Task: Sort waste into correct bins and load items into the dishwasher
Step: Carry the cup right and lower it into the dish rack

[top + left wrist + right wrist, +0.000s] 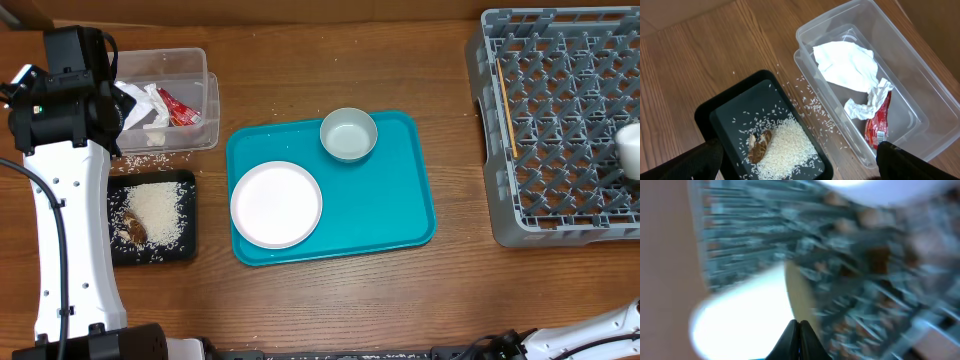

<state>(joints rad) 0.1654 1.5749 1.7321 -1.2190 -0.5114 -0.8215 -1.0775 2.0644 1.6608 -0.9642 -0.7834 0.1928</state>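
Motion smears my right wrist view: the dish rack (865, 255) is a grey blur, and I cannot name the white shape (740, 322) beside my right gripper (800, 326). Overhead, the right edge cuts a blurred white object (630, 148) on the rack, and my left arm (70, 200) hides the clear tub's (190, 56) left end.

Robot lab tabletop, wooden table (330, 60), white robot arm (70, 230), grey dish rack (560, 130), teal tray (390, 200)
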